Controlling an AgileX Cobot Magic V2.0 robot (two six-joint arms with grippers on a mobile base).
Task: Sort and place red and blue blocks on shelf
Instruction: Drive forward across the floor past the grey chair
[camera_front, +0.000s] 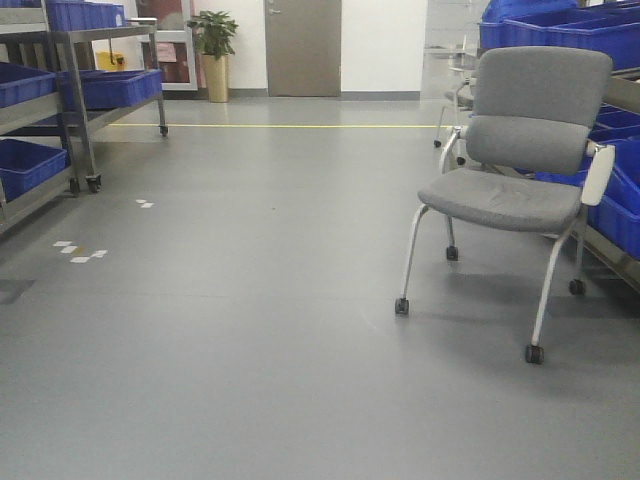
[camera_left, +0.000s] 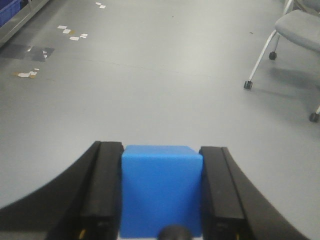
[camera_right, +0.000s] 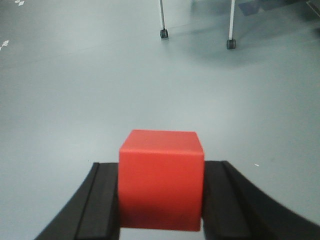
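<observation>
Two grips, left jaws clamped on blue block (camera_left: 161, 192), right jaws clamped on red block (camera_right: 161, 182)

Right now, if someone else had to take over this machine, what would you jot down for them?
Left gripper shut on the blue block.
Right gripper shut on the red block.
Both blocks are held above bare floor.
Shelf with blue crates stands at the front view's left edge, a grey chair at right.
Done: both blocks picked up.
Left: reach the shelf and set both blocks on it, sorted.
</observation>
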